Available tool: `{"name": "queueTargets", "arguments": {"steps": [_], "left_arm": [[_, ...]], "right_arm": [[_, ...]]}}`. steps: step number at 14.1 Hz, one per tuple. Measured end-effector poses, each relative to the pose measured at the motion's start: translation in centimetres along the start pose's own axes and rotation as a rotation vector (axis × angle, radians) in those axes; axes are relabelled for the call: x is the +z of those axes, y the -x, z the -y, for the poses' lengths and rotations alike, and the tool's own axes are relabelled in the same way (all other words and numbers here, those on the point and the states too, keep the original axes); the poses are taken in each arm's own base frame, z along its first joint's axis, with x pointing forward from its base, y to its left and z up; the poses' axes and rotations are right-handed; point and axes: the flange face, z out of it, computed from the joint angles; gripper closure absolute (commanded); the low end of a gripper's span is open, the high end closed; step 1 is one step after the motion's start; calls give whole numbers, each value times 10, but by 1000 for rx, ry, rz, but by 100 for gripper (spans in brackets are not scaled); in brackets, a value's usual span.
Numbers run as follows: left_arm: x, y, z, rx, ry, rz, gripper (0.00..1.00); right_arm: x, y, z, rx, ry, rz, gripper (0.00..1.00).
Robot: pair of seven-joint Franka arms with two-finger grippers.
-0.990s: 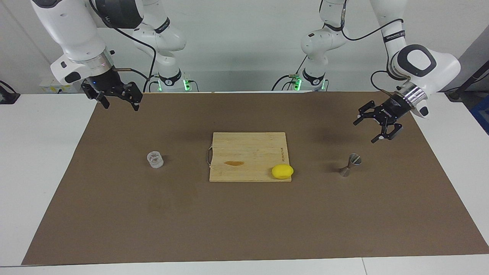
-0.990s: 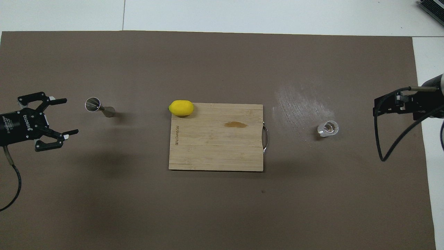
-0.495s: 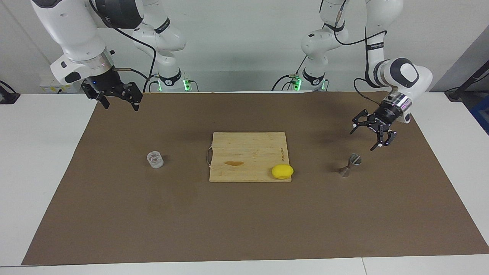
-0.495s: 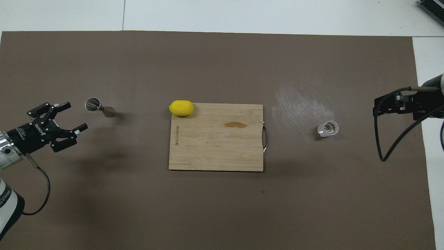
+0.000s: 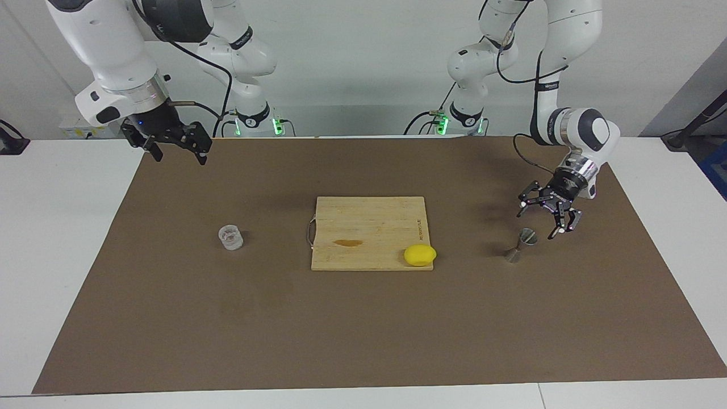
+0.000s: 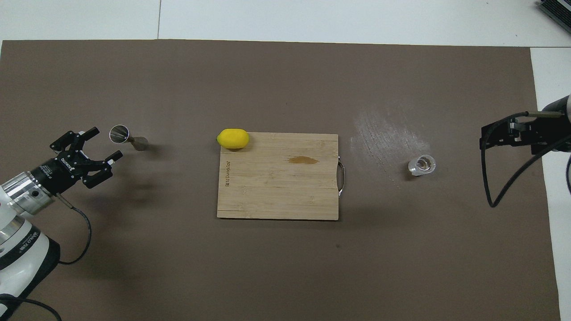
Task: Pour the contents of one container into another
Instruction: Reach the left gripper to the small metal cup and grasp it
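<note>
The small clear glass cup (image 5: 230,237) (image 6: 421,165) stands on the brown mat toward the right arm's end of the table. The grey steel hourglass jigger (image 5: 519,246) (image 6: 127,137) stands on the mat toward the left arm's end. My left gripper (image 5: 539,222) (image 6: 106,142) hangs open and low over the mat right beside the jigger, not touching it, with nothing between its fingers. My right gripper (image 5: 179,157) (image 6: 484,138) waits open and raised over the mat's edge, well away from the cup.
A wooden cutting board (image 5: 369,221) (image 6: 276,191) with a metal handle and a brown stain lies mid-table between cup and jigger. A yellow lemon (image 5: 420,255) (image 6: 233,138) sits on the board's corner. A brown mat (image 5: 363,329) covers most of the white table.
My left gripper has come down and swung in toward the jigger, staying open. The right arm, the cup and the jigger have not moved.
</note>
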Motion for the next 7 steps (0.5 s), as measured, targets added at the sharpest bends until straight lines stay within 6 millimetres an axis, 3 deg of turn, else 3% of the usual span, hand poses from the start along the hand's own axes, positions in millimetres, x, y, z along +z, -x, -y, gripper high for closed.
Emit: {"name": "queueTargets", "arguments": {"steps": [7], "left_arm": [[20, -7, 8, 26, 14, 44, 4]], "right_arm": [[0, 0, 0, 0, 0, 0, 0]]}}
